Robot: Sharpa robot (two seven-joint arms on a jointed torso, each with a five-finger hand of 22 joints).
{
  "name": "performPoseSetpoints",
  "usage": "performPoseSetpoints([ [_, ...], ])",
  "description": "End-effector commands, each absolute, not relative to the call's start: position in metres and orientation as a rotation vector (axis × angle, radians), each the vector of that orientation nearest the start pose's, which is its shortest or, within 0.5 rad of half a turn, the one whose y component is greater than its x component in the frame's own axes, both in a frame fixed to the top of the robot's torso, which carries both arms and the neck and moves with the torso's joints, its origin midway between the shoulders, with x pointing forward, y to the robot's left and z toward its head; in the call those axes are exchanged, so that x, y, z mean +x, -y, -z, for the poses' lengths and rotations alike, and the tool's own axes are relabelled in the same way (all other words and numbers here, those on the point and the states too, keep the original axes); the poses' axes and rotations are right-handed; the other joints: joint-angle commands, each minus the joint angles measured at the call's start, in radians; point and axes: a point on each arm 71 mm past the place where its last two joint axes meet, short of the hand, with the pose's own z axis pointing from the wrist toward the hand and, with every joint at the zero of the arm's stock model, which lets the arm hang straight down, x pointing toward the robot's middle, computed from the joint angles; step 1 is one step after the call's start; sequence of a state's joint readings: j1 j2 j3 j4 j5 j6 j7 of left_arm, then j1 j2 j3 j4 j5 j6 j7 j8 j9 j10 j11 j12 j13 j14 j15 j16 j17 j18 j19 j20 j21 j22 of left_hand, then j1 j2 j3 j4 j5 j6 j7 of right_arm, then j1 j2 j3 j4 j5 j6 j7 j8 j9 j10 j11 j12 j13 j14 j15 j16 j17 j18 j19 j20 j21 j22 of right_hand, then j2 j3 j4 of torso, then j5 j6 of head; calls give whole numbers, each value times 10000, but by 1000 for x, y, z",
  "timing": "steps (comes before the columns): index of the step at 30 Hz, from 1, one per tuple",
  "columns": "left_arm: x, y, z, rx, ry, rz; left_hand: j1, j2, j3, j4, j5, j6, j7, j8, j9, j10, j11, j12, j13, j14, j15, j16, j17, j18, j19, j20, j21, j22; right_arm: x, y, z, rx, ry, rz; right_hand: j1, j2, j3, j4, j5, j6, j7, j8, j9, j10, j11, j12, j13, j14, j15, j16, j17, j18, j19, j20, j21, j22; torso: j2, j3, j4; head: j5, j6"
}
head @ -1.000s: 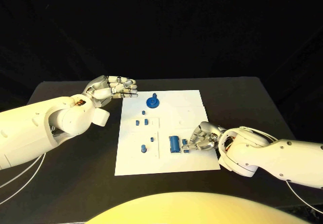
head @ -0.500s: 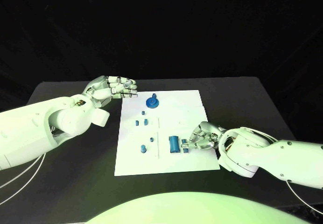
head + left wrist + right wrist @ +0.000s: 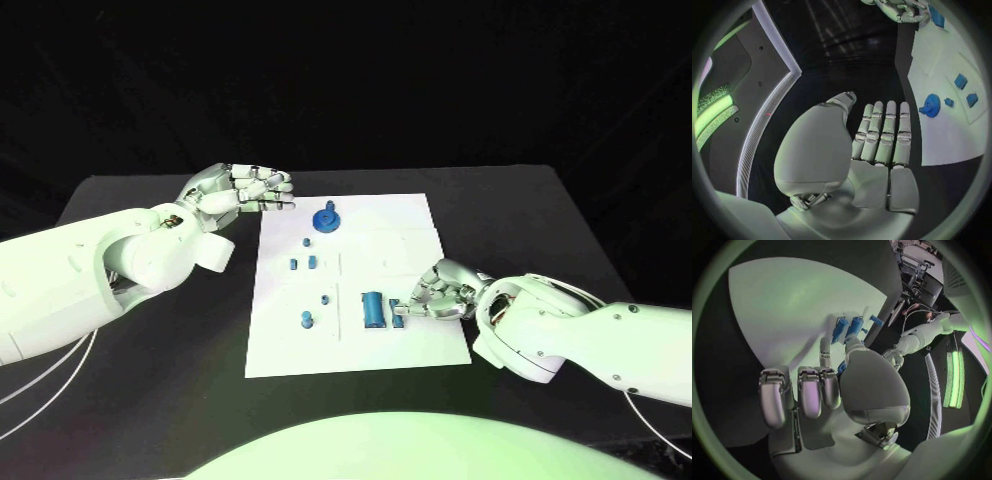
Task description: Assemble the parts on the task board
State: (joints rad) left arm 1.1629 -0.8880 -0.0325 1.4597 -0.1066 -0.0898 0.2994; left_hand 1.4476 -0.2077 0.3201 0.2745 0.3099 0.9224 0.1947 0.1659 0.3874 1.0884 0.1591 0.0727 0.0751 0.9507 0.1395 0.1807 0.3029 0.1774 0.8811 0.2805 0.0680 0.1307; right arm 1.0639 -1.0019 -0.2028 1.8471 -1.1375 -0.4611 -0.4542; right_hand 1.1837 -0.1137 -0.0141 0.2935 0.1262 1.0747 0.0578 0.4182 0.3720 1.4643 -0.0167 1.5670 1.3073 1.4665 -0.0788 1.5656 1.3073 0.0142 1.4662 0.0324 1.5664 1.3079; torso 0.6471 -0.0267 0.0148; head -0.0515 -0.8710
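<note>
Head view | 1 task board point(image 3: 404, 215) | 7 blue parts (roughly) | left hand point(image 3: 238, 189) open empty | right hand point(image 3: 437, 293) pinching part point(image 3: 397, 311)

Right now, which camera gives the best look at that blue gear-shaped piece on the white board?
The left wrist view: the blue gear is unobstructed there, its toothed rim clear against the task board. The head view shows the gear from above, smaller. In the right wrist view I cannot pick it out.
</note>
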Motion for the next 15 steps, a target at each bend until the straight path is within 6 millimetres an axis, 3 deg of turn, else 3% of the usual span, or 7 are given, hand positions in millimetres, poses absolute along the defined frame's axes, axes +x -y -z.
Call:
performPoseSetpoints([
  [1,488,-236,201,-10425,-16254,15831,67,16,-14,46,-54,38,20,-50,-9,17,12,-41,3,42,-5,-55,9,48,-54,1,-41,-9,362,210,279,3879,-21024,-5928,164,-8,-76,-5,-25,7,-10,47,-10,1065,17,38,2635,1043,26,52,2635,-142,1046,-9,44,2629,-2,6,-1,1,13],
  [15,488,-237,202,-10443,-16243,15791,70,19,-17,49,-54,39,19,-51,-10,17,12,-41,3,43,-5,-59,11,48,-58,2,-41,-15,356,210,281,3665,-21338,-6024,507,-70,-120,-10,-31,-13,-4,47,-23,1065,19,38,2635,1043,26,52,2635,-142,1046,-12,44,2629,2,-4,14,12,42],
])
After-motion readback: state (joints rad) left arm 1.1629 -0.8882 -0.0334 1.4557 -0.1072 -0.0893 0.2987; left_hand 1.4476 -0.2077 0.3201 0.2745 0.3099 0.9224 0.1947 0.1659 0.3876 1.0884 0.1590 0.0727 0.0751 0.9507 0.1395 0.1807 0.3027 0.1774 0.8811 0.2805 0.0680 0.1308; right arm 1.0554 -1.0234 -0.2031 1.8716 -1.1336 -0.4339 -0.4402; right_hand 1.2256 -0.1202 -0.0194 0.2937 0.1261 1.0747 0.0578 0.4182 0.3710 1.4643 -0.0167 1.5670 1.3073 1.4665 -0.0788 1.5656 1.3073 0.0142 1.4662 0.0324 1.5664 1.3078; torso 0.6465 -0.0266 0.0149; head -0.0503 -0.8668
